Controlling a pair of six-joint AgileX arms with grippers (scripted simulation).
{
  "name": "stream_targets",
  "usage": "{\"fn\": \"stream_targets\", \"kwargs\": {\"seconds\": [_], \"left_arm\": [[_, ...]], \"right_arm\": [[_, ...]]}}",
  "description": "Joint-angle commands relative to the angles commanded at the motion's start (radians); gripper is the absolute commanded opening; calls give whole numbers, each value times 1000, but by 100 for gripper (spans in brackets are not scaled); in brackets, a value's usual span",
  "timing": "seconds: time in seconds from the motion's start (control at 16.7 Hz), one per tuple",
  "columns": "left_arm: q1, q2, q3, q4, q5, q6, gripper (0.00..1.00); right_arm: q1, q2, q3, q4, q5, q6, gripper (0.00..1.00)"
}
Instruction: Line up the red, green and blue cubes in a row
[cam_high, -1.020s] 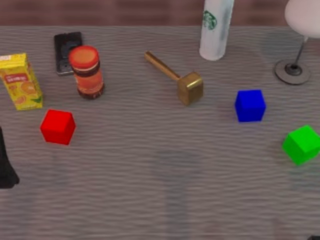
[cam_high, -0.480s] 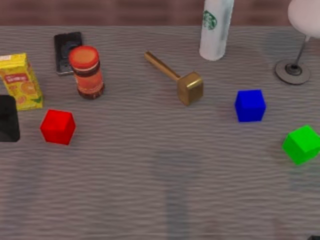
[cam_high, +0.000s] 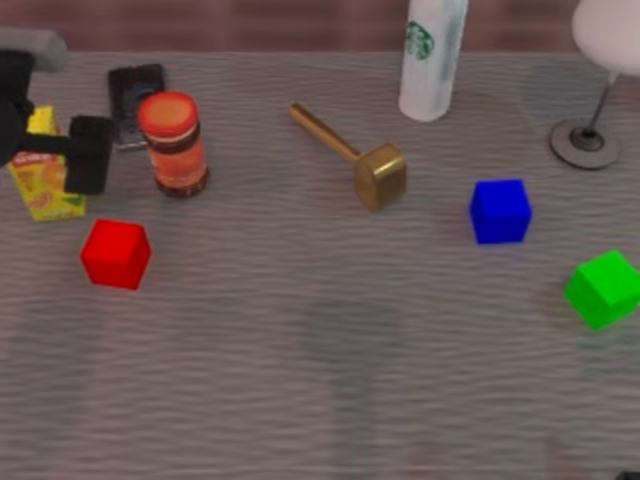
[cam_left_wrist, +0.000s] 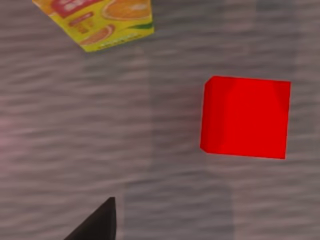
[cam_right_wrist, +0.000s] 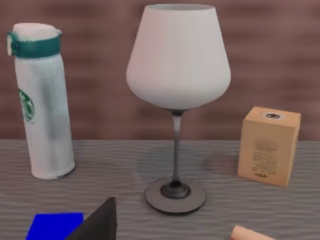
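The red cube (cam_high: 116, 254) sits at the table's left, in front of the jar; the left wrist view shows it as the red cube (cam_left_wrist: 245, 117). On the right are the blue cube (cam_high: 500, 210) and, nearer the front edge, the green cube (cam_high: 603, 288). My left gripper (cam_high: 50, 148) hovers open over the juice carton, behind and left of the red cube and touching nothing; one dark fingertip (cam_left_wrist: 102, 225) shows. My right gripper (cam_high: 628, 476) is parked at the front right corner, open, with the blue cube (cam_right_wrist: 55, 226) before it.
A yellow juice carton (cam_high: 48, 192), a red-lidded brown jar (cam_high: 175, 143) and a black device (cam_high: 132, 82) stand at the back left. A brass hammer (cam_high: 375, 172) lies mid-table. A white bottle (cam_high: 430, 55), a wine glass (cam_high: 588, 135) and a tan box (cam_right_wrist: 269, 145) are at the back right.
My left gripper has risen from the left edge of the table and swung toward the back and right, now hanging over the juice carton. The cubes have not moved.
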Motion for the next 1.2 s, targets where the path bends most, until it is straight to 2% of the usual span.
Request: {"fn": "stream_targets", "kwargs": {"seconds": [0.3, 0.54, 0.96, 1.2], "left_arm": [[-25, 390, 287, -192, 1, 10, 100], [-35, 530, 394, -263, 2, 14, 100], [-32, 544, 387, -249, 3, 16, 100], [-34, 604, 310, -107, 3, 17, 100]], "right_arm": [[0, 0, 0, 0, 0, 0, 100], [0, 0, 0, 0, 0, 0, 100], [0, 0, 0, 0, 0, 0, 100], [0, 0, 0, 0, 0, 0, 100]]}}
